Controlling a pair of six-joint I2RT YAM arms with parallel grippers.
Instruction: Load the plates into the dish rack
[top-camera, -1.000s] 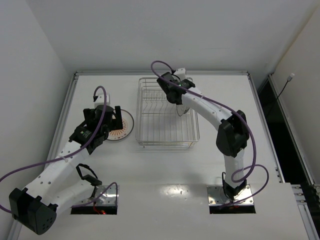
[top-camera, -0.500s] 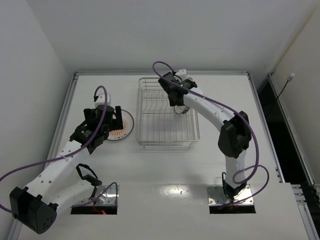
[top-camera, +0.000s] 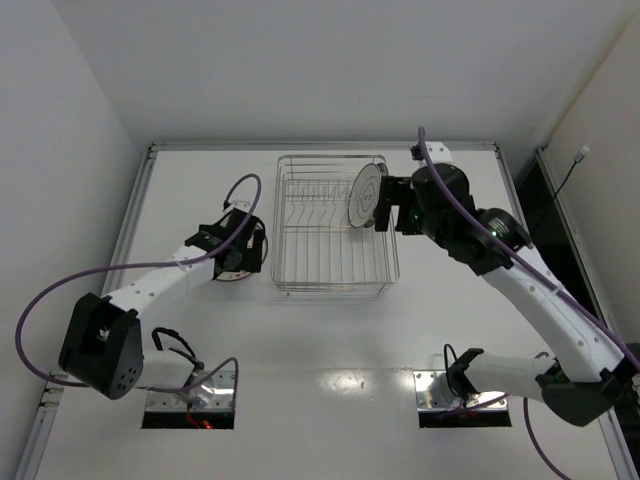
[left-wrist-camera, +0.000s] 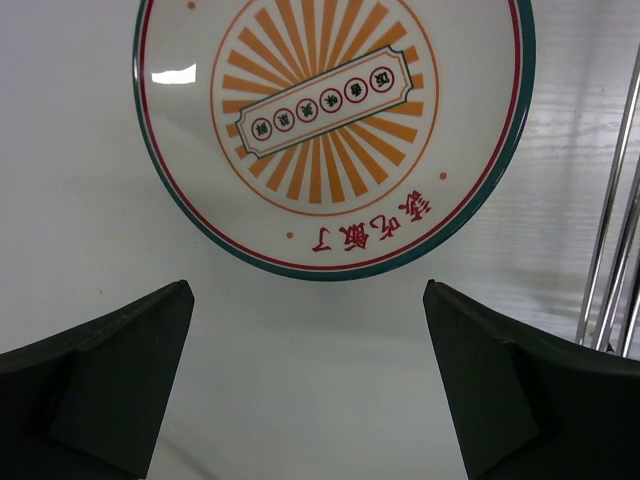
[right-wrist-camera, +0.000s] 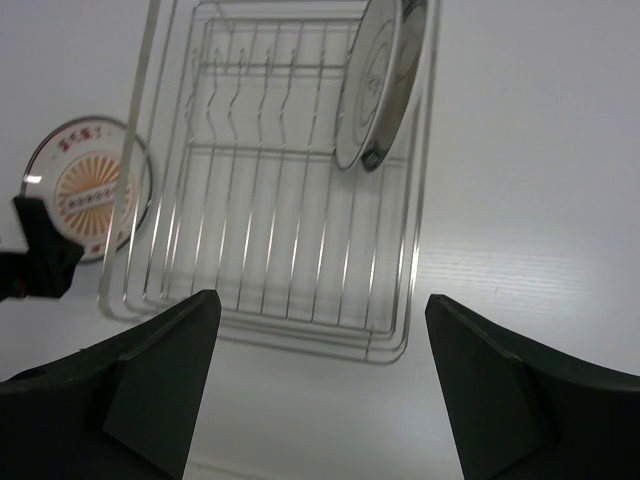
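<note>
Silver wire dish rack (top-camera: 300, 270), rectangular with a row of upright tines, now carries one round white plate with thin dark circles (top-camera: 366, 197) and another plate close behind it, standing on edge at the rack's right end.

Change: the right gripper (right-wrist-camera: 322, 297), closed on that plate inside the rack a second ago, has let go and backed off to the rack's right side. Its jaws stand wide with nothing between them. The plate stays upright unaided, so that placement appears complete.

The left gripper (left-wrist-camera: 306, 290) has advanced to the round white plate with the orange sunburst centre (left-wrist-camera: 330, 120), lying flat on the white table (top-camera: 330, 350) just left of the rack. Its jaws are wide and empty, with the rim just ahead. Probable next step: grasp that rim. Three plates show in all.
</note>
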